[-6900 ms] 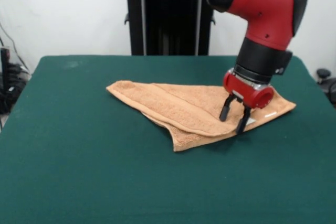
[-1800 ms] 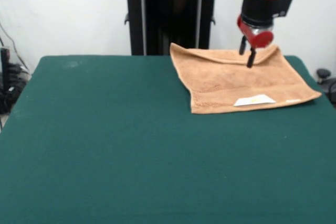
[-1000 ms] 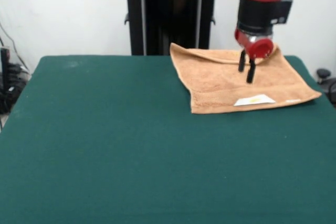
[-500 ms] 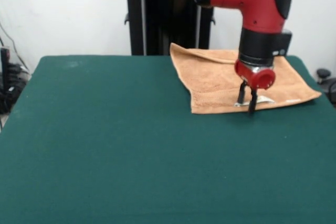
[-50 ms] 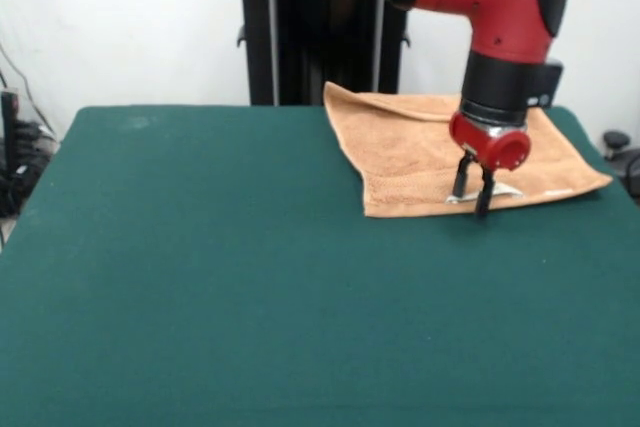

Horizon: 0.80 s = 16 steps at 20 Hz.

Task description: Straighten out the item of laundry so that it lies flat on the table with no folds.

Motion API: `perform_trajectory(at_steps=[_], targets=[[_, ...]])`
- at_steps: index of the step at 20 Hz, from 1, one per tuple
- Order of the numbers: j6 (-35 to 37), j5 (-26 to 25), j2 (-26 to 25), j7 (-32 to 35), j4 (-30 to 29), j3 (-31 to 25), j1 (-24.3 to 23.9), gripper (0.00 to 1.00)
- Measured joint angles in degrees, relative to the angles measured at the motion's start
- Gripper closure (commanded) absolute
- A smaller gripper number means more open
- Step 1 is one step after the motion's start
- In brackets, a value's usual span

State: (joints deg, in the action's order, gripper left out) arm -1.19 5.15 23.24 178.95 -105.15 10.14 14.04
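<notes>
The item of laundry (image 5: 410,152), a tan terry towel, lies at the far right of the green table (image 5: 200,277). Its far edge rises in a slight ridge at the table's back. A white patch (image 5: 506,190) shows near its front edge. My gripper (image 5: 472,197) points down at that front edge, over the left part of the patch. It is fully open, one fingertip (image 5: 484,209) at the towel's hem. Nothing is held between the fingers.
The towel's right corner (image 5: 600,183) reaches close to the table's right edge. A black stand (image 5: 320,27) rises behind the table's far side. Cables and dark gear (image 5: 15,162) sit past the left edge.
The towel went from a folded triangle nearer mid-table to the far right. My gripper then dropped from the towel's far edge to its front edge and has drifted slightly right.
</notes>
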Motion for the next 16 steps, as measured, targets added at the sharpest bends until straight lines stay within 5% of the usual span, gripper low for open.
perform_trajectory(at_steps=[5, 6, 16], targets=[[2.6, 0.0, -0.2, 0.0, 1.2, 0.3, 0.2, 0.0], [5.8, -0.3, -0.5, 0.0, 1.8, 0.6, 0.1, 1.0], [11.7, -2.5, -0.4, 0.0, 3.9, 0.4, -2.1, 1.0]])
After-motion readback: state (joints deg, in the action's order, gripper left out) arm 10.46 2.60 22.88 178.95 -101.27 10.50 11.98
